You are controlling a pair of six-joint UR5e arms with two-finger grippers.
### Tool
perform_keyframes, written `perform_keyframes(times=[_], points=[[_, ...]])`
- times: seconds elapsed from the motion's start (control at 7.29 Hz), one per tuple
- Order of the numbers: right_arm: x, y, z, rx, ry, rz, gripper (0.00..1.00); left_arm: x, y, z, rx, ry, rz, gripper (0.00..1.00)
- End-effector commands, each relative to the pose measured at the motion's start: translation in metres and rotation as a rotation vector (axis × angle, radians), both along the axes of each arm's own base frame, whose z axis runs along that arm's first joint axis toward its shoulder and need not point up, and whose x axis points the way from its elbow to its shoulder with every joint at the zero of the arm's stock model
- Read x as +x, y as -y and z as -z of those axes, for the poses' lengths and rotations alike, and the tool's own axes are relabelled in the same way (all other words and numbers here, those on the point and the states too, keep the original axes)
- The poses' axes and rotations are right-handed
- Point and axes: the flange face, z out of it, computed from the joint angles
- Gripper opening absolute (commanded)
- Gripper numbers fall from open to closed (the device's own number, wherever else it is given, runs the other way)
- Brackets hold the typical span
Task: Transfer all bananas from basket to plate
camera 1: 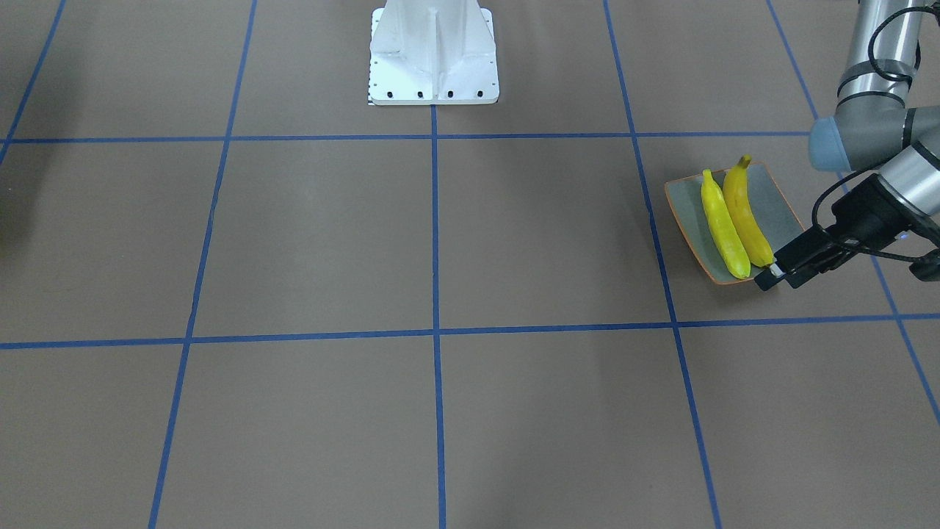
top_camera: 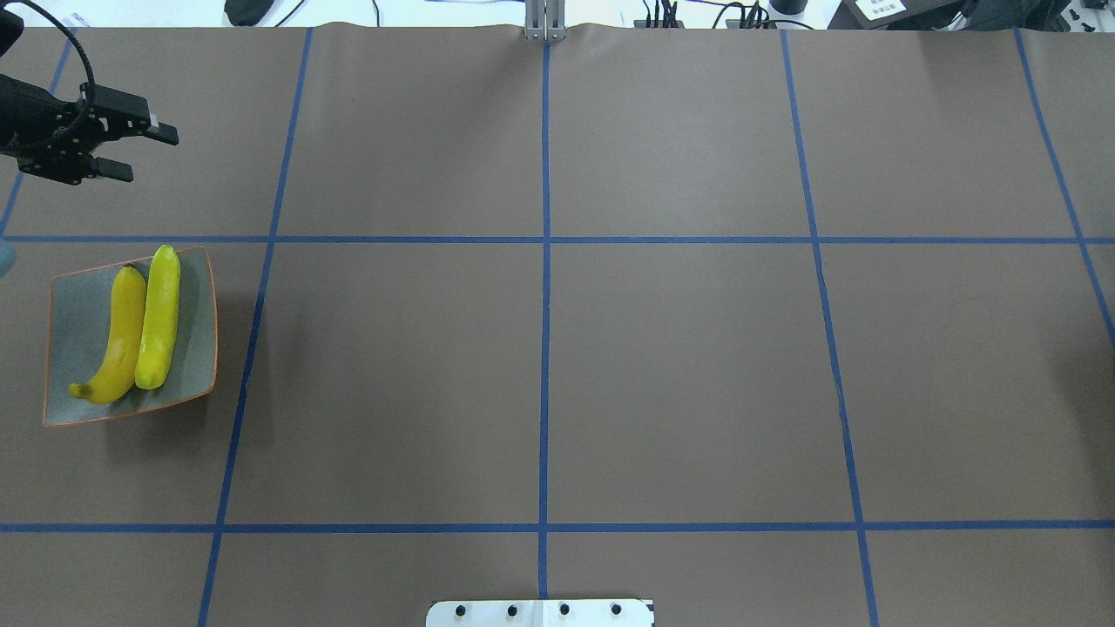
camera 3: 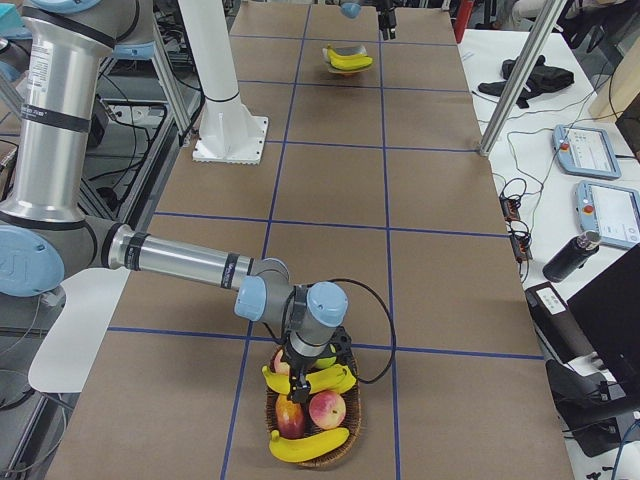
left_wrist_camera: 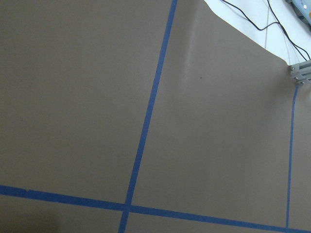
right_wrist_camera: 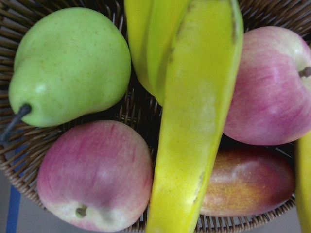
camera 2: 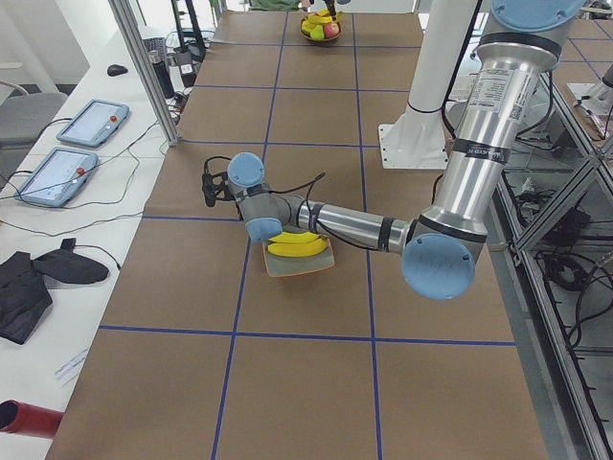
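Observation:
Two bananas lie side by side on the grey-green plate [top_camera: 78,331]: a golden banana [top_camera: 122,340] and a paler banana [top_camera: 159,313]. My left gripper [top_camera: 144,155] hangs open and empty just beyond the plate's far edge; the front-facing view shows the left gripper [camera 1: 771,276] by the plate [camera 1: 778,198] corner. At the other end of the table, the wicker basket [camera 3: 345,440] holds several more bananas [camera 3: 310,380] [camera 3: 308,445]. My right gripper [camera 3: 298,368] reaches down into it. One banana [right_wrist_camera: 194,121] fills the right wrist view; no fingers show, but the gripper is open.
The basket [right_wrist_camera: 19,160] also holds a green pear [right_wrist_camera: 68,63], two red apples [right_wrist_camera: 97,174] [right_wrist_camera: 272,82] and a mango [right_wrist_camera: 248,182]. The robot's white base [camera 1: 433,59] stands at mid-table. Tablets and cables lie on a side bench [camera 2: 77,144].

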Motion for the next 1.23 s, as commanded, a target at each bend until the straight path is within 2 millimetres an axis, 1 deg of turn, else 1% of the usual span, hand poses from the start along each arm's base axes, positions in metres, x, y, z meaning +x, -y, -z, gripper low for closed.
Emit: perform_keyframes(times=[0.0,0.55,0.96,1.1], points=[[-0.002,0.002,-0.004,-0.008,0.001,0.002,1.0,0.0,0.0,0.0,0.002,0.0,0.001,1.0],[-0.001,-0.011,-0.016,-0.028,0.013,0.019,1.0,0.0,0.0,0.002,0.004,-0.001,0.001,1.0],[-0.001,-0.016,-0.024,-0.041,0.013,0.029,1.0,0.0,-0.001,0.004,0.009,-0.003,0.001,1.0],[-0.001,-0.016,-0.024,-0.039,0.015,0.033,0.97,-0.001,-0.001,0.005,0.009,-0.004,0.001,1.0]])
